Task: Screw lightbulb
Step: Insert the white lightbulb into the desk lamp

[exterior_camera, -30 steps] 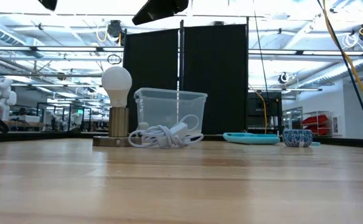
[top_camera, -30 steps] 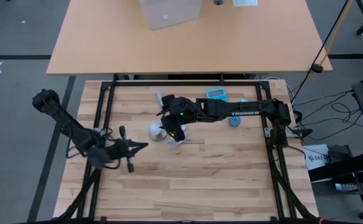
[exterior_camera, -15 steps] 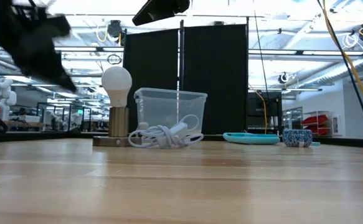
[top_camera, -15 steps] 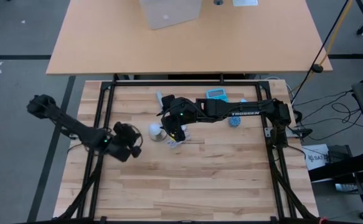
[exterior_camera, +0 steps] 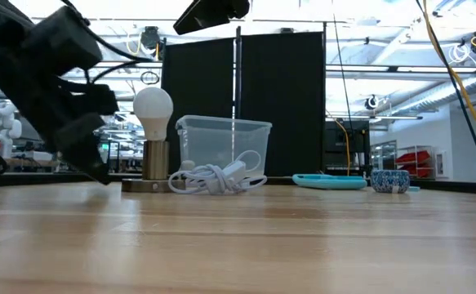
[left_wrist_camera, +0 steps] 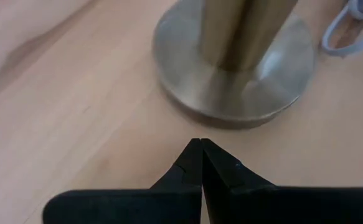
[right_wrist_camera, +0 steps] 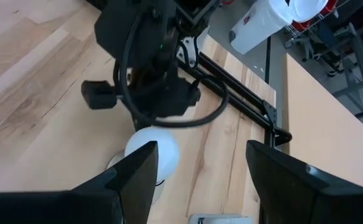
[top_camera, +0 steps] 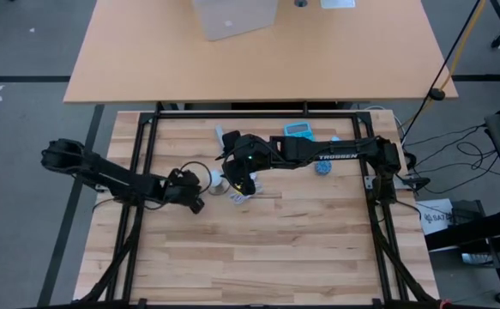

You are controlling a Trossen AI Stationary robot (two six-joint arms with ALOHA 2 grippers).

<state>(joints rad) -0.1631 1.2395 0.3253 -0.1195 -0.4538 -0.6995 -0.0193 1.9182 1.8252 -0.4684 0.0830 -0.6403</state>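
Because the left gripper (left_wrist_camera: 200,144) is brought in low with its fingers pressed together and nothing between them, right at the round metal base (left_wrist_camera: 234,74) of the socket, a nudge to that base is judged the first risk: the stand could be slid across the table (top_camera: 275,249) or tipped, bulb and all. From above, this gripper (top_camera: 194,184) is seen just beside the lightbulb (top_camera: 213,180), on its left.

At the centre, the lightbulb (exterior_camera: 153,108) is seated upright in the brass socket (exterior_camera: 155,159), which stands on the base. Its long axis is held vertical, with the rounded frosted head pointing up and the screw end hidden down in the socket. Whether the thread is fully home cannot be told. Should the bulb be gripped off-centre or too hard, it could be cocked in the thread or the stand dragged round with it.

Just to the right, the white coiled cable (exterior_camera: 215,177) is piled against the base, where it could be snagged by a finger. Above it the right gripper (top_camera: 248,176) is held over the bulb with its fingers spread wide and nothing between them; a descent off the axis would knock the head (right_wrist_camera: 151,151) sideways.
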